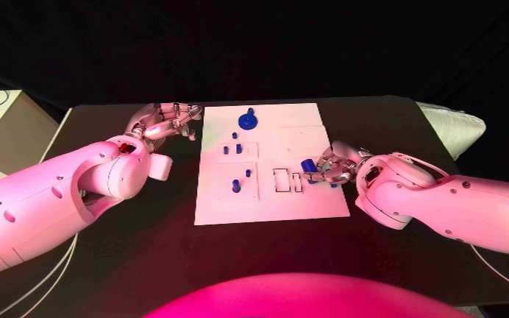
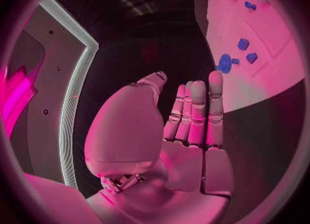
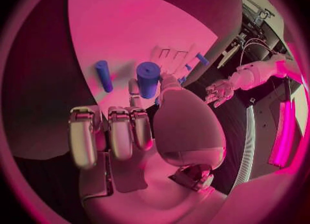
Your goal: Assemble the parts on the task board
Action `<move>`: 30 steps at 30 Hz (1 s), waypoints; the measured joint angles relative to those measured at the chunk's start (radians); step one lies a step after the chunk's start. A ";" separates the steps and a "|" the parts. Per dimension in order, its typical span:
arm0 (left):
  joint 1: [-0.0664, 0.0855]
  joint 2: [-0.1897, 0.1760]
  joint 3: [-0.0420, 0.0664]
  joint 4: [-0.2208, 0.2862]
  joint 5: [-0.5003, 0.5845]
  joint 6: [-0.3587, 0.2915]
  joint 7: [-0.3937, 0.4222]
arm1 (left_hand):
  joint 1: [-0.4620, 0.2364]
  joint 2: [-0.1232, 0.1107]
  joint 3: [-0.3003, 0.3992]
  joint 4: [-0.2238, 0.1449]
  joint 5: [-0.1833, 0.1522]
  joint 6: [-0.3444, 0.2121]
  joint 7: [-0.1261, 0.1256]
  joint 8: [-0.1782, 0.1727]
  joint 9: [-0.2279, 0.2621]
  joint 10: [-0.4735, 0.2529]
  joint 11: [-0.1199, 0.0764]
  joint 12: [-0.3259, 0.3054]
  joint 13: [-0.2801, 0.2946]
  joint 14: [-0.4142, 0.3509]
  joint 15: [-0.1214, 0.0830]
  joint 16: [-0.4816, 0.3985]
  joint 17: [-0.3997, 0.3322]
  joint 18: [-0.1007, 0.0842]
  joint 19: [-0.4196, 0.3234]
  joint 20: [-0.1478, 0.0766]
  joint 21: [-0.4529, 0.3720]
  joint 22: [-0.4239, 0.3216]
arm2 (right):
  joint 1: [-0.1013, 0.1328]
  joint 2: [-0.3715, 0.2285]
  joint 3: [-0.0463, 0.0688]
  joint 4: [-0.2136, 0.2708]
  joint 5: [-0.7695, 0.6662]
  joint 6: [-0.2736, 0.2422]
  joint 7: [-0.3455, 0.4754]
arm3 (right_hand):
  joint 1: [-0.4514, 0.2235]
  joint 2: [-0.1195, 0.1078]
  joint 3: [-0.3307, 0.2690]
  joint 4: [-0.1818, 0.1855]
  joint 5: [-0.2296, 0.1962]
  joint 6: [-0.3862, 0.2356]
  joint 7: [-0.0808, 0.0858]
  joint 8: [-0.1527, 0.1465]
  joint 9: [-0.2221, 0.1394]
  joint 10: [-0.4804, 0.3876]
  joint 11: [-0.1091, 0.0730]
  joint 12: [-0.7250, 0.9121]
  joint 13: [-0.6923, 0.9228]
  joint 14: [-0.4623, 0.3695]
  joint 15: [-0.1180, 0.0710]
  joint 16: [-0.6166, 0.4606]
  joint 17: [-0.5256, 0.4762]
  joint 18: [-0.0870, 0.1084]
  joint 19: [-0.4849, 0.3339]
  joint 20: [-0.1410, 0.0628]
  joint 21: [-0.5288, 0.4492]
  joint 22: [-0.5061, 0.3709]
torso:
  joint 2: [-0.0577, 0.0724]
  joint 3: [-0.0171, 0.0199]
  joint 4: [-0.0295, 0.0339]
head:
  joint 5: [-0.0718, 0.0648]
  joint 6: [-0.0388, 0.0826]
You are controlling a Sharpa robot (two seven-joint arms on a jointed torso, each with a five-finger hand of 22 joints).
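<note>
Board [image 1: 286,207] white, flat mid black tabletop [image 1: 127,259], blue parts [image 1: 247,120] scattered on it. Right robot hand [image 1: 326,169] over board's right edge, pinching a blue cylinder [image 3: 148,78]. Left robot hand [image 1: 165,123] off the board's far left corner, fingers straight and together, holding nothing. Dark backdrop behind.

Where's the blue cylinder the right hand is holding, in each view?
Head view: blue cylinder in the right hand, at the task board's right side.
Right wrist view: cylinder upright above that hand's fingers.
Left wrist view: a blue bit at the far hand, too small to confirm.
Shared landmark: the white task board.
</note>
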 measured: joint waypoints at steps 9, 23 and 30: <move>0.000 0.000 0.000 0.000 0.000 0.000 0.000 | -0.004 0.004 0.000 0.000 0.000 0.000 0.000 0.000 0.000 0.000 0.000 0.000 -0.001 0.000 0.000 0.000 0.000 0.000 0.000 0.000 0.000 0.000 | 0.021 -0.007 0.003 0.056 0.045 -0.033 0.013 | 0.004 0.004 0.006 0.000 0.004 0.000 0.000 0.000 0.000 -0.004 -0.004 0.000 0.000 0.004 -0.004 0.000 0.000 -0.011 0.000 0.000 0.004 0.000 | 0.001 -0.0013 0.0026 | -0.002 0.009; 0.000 0.001 0.000 0.003 0.001 0.000 0.000 | -0.004 0.004 -0.003 -0.003 0.000 0.000 0.000 0.000 0.000 0.000 0.000 0.000 -0.001 0.000 0.000 0.000 0.000 0.000 0.000 0.000 0.000 0.000 | 0.016 0.073 0.000 0.024 0.047 -0.002 0.013 | 0.006 0.006 0.006 0.000 0.004 0.000 0.000 0.001 -0.001 -0.004 -0.004 0.000 0.000 0.004 -0.004 0.000 0.000 -0.015 -0.004 -0.004 0.004 0.001 | 0.003 -0.0030 0.0049 | 0.002 0.007; 0.000 0.000 0.000 0.004 0.001 0.000 0.000 | -0.004 0.004 -0.003 -0.003 0.000 0.000 0.000 0.000 0.000 0.000 0.000 0.000 -0.001 0.000 0.000 0.000 0.000 0.000 0.000 0.000 0.000 0.000 | 0.006 0.103 -0.002 0.007 0.037 0.026 0.007 | 0.006 0.006 0.005 0.000 0.003 0.000 0.000 0.001 -0.002 -0.004 -0.003 0.000 0.001 0.004 -0.004 0.000 0.000 -0.015 -0.004 -0.004 0.004 0.001 | 0.005 -0.0023 0.0051 | 0.002 0.010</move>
